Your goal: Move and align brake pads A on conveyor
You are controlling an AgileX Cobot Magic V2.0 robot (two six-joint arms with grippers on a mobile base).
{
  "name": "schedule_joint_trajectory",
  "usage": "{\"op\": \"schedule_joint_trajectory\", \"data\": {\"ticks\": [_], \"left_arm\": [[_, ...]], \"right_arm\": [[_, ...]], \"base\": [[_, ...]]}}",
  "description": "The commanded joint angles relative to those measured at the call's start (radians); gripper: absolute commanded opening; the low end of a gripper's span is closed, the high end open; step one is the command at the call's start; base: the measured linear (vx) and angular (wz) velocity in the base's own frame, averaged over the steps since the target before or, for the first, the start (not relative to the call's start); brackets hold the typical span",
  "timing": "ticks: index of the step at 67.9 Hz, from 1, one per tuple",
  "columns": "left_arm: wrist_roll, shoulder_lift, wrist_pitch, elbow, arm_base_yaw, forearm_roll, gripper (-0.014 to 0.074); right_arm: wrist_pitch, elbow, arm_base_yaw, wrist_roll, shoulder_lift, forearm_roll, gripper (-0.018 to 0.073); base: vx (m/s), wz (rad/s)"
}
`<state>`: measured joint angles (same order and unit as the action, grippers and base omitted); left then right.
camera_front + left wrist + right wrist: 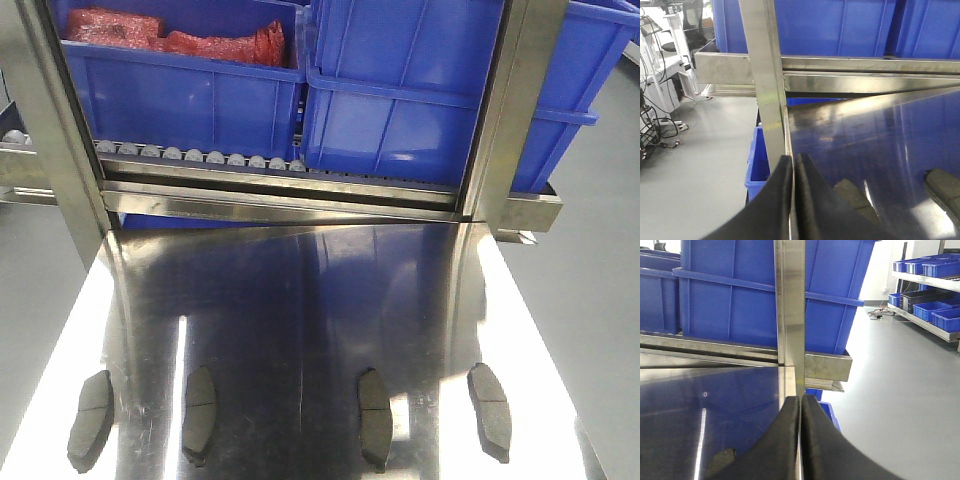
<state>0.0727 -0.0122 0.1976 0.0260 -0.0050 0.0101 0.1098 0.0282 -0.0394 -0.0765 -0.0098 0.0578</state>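
I see four brake pads lined along the counter's near edge; left gripper and right gripper both clenched, empty.

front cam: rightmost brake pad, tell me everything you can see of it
The rightmost brake pad is a flat, curved oblong with a dark grey gritty face and a thin groove across its middle. It lies flat on the shiny steel tabletop, not on a belt, close to the table's right edge. Its long axis runs roughly away from the camera, far end leaning slightly left. Only the tabletop touches it; the neighbour pad lies well apart on its left.
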Motion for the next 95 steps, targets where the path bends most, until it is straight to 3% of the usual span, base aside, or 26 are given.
{"op": "schedule_joint_trajectory", "data": {"ticks": [1,50,63,74,84,91,95], "left_arm": [[-0.005,-0.015,-0.074,0.017,-0.004,-0.010,-0.0006],[-0.005,-0.015,-0.074,0.017,-0.004,-0.010,-0.0006],[-0.005,-0.015,-0.127,0.017,-0.004,-0.010,-0.0006],[-0.012,-0.015,-0.252,0.017,-0.004,-0.010,-0.0006],[-0.012,-0.015,-0.459,0.008,-0.004,-0.010,-0.0006],[-0.012,-0.013,-0.686,0.003,-0.004,-0.018,-0.0006],[-0.012,-0.003,-0.726,-0.028,-0.004,-0.055,-0.0006]], "right_arm": [[-0.073,0.012,-0.008,0.000,-0.013,-0.005,-0.0007],[-0.073,0.012,-0.008,0.000,-0.013,-0.005,-0.0007],[-0.073,0.012,-0.008,0.000,-0.013,-0.005,-0.0007],[-0.073,0.012,-0.008,0.000,-0.013,-0.005,-0.0007],[-0.073,0.012,-0.008,0.000,-0.013,-0.005,-0.0007],[-0.073,0.012,-0.008,0.000,-0.013,-0.005,-0.0007],[-0.073,0.012,-0.008,0.000,-0.013,-0.005,-0.0007]], "base": [[0.00,0.00],[0.00,0.00],[0.00,0.00],[0.00,0.00],[0.00,0.00],[0.00,0.00],[0.00,0.00]]}}
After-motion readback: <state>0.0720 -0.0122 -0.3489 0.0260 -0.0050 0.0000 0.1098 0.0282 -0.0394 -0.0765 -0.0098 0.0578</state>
